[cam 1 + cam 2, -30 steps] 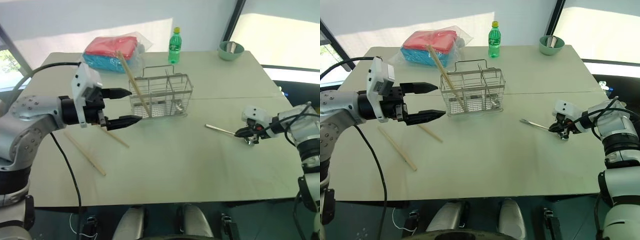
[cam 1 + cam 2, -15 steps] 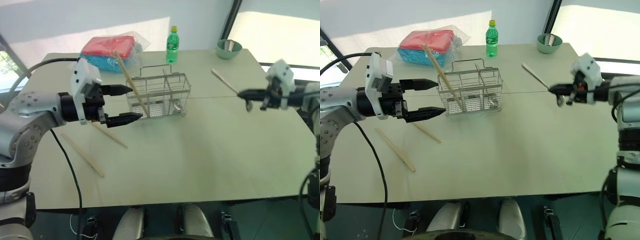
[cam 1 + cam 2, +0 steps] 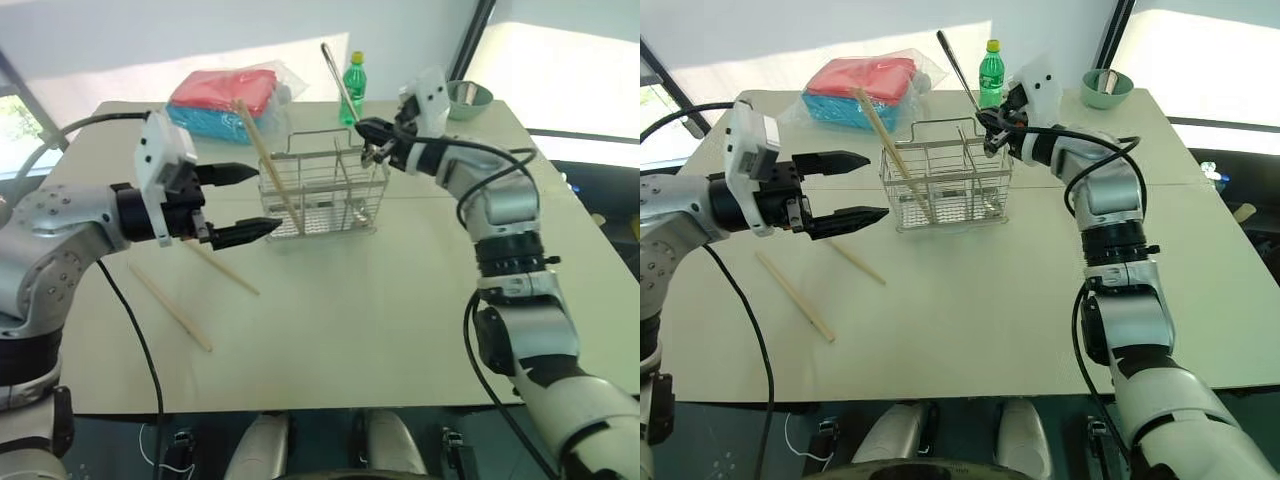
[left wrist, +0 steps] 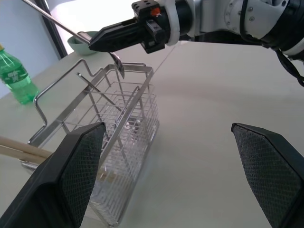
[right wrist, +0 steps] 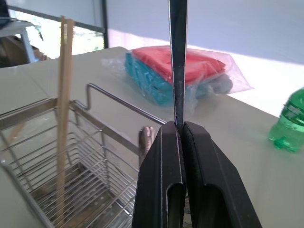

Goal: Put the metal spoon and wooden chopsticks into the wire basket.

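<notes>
Spoon [image 3: 345,85] hangs bowl-down over the wire basket's [image 3: 322,194] right end, pinched by the right gripper [image 3: 374,138]; the left gripper [image 3: 235,203] stands spread at nine o'clock. Left wrist view: the bowl seems just above the rim, so a straight lowering before release is best.

Bright daylight from behind the worktop [image 3: 420,300]; sunlit patches glare on the rear wall. Soft, faint shadows. Head views sharp. In the wrist views, near fingers [image 5: 164,190] slightly soft.
</notes>
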You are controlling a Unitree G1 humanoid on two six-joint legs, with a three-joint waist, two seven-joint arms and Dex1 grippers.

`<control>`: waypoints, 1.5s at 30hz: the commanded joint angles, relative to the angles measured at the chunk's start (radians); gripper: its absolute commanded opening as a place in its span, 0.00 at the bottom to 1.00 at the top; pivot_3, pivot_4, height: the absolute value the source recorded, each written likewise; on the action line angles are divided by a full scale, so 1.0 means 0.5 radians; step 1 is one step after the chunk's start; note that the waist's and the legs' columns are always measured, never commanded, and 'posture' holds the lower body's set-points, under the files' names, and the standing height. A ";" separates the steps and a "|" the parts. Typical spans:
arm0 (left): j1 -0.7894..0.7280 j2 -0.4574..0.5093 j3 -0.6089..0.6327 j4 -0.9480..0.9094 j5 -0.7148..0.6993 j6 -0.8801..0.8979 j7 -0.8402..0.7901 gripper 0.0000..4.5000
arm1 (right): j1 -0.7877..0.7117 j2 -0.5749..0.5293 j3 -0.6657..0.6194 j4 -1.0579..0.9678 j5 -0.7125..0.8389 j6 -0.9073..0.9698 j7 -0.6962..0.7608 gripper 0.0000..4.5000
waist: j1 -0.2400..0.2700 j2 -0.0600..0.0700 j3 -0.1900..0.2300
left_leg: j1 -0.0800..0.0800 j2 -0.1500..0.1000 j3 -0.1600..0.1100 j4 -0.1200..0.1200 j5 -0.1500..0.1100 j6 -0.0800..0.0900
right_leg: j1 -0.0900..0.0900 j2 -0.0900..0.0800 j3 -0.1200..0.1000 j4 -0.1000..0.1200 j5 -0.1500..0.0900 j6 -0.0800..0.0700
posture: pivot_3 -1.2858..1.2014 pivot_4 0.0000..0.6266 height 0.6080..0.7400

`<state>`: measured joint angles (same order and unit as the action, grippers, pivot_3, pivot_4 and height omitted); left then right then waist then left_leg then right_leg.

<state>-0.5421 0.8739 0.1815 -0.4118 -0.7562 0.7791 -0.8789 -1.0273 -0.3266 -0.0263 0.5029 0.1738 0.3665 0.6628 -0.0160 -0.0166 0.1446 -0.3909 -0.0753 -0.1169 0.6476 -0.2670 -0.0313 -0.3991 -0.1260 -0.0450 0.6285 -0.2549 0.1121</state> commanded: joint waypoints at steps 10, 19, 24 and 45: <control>-0.008 0.050 0.109 -0.047 -0.043 0.016 0.074 1.00 | 0.049 0.049 -0.041 -0.086 0.029 -0.039 -0.131 0.87 | -0.006 0.000 0.000 | 0.002 0.008 0.000 -0.001 -0.002 0.004 | -0.007 0.011 0.006 0.005 0.001 -0.002 | 0.52 0.24 0.45; -0.076 -0.089 0.175 0.104 0.012 0.048 0.383 1.00 | -0.036 -0.213 -0.242 -0.527 0.311 0.197 0.043 0.99 | 0.006 0.001 0.000 | 0.001 0.007 0.001 -0.002 -0.002 0.004 | -0.008 0.012 0.010 0.005 0.001 -0.002 | 0.52 0.24 0.45; -0.179 -0.234 0.335 0.201 0.058 0.273 0.953 1.00 | -0.016 -0.558 -0.365 -0.924 0.720 0.547 0.428 0.99 | 0.007 -0.005 -0.002 | 0.000 0.006 0.000 -0.002 -0.003 0.006 | -0.008 0.012 0.011 0.004 0.001 -0.001 | 0.52 0.24 0.45; -0.560 -1.283 1.262 0.488 1.052 1.671 2.671 1.00 | 1.002 -1.045 -0.275 -1.911 1.258 0.852 0.892 0.99 | 0.065 -0.033 -0.004 | 0.006 0.007 0.000 0.001 -0.005 -0.005 | 0.002 0.011 0.012 0.000 0.002 0.007 | 0.52 0.24 0.45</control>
<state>-0.8209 0.2280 0.8186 -0.1686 -0.2498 1.6066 0.4585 -0.5274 -0.8454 -0.1311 -0.4149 0.7640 0.7861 1.1192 0.0163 -0.0331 0.1424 -0.3879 -0.0719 -0.1168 0.6479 -0.2697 -0.0340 -0.3983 -0.1207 -0.0393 0.6285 -0.2539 0.1154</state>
